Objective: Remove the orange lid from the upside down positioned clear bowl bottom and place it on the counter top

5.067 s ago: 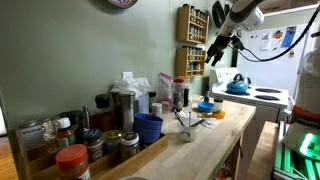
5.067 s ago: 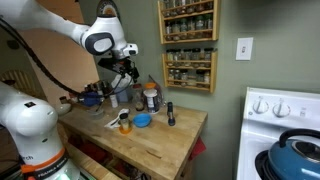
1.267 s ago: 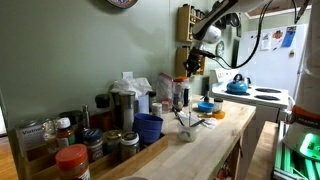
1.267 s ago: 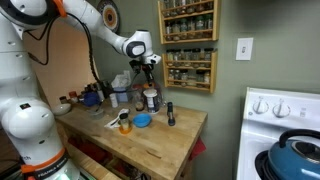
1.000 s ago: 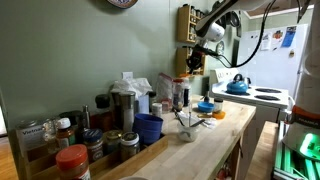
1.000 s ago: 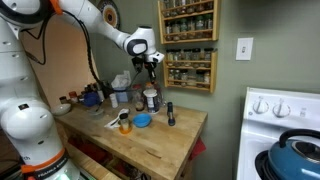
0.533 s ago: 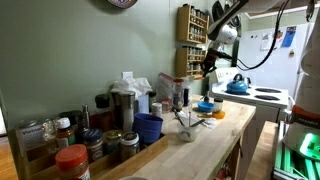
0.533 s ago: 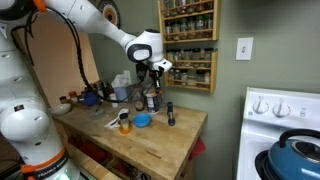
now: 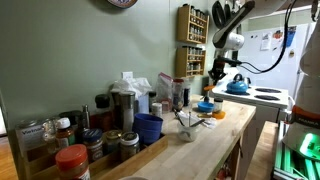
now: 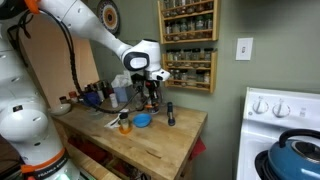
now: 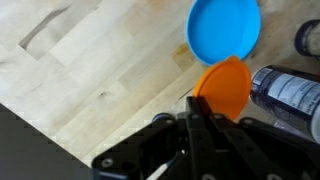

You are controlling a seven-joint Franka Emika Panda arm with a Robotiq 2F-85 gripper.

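In the wrist view my gripper (image 11: 196,106) is shut on the edge of the orange lid (image 11: 224,88), which hangs tilted above the pale wooden counter top (image 11: 100,70). A blue bowl (image 11: 225,28) lies flat on the wood just beyond it. In both exterior views the gripper (image 9: 215,72) (image 10: 152,86) hangs above the counter's end (image 10: 150,148), over the blue bowl (image 10: 142,121) (image 9: 205,106). I cannot make out the clear bowl in any view.
A dark bottle (image 11: 286,92) (image 10: 170,113) stands close beside the blue bowl. Jars and containers crowd the counter's back and far end, with a red-capped jar (image 9: 72,160) among them. A stove (image 9: 262,97) with a blue kettle (image 9: 237,85) adjoins the counter. A spice rack (image 10: 188,45) hangs on the wall.
The arm has swung along the counter toward the stove end and come lower, now over the blue bowl. The gripper has closed.
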